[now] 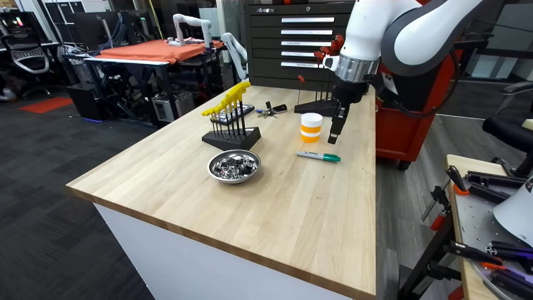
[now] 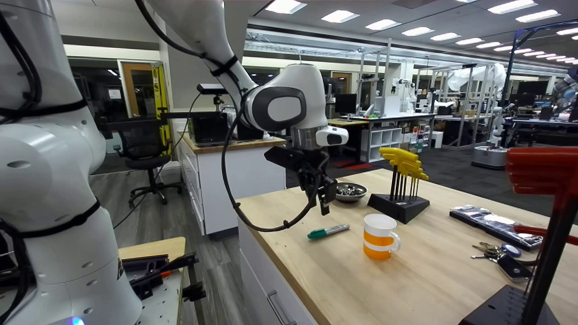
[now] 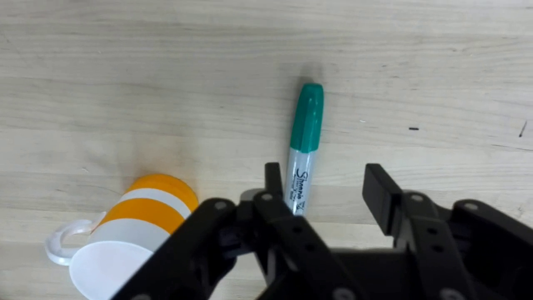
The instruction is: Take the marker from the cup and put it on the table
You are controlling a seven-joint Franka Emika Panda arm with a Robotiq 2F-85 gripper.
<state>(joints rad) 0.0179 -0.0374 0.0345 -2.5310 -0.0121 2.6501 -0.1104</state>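
Wrist view: claw [image 3: 324, 185] agape; marker [image 3: 305, 148] on table [image 3: 125, 104]

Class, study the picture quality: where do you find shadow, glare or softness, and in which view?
Wrist view: soft shadow at the green end of the marker, and the gripper looks slightly soft; in an exterior view, the ceiling lights are burnt out to white; in an exterior view, bright glints show in the bowl.

I see the grey, green-capped marker [image 3: 305, 148] lying flat on the pale wood-topped bench [image 1: 291, 216]; the orange-and-white cup [image 1: 311, 128] stands upright near it.
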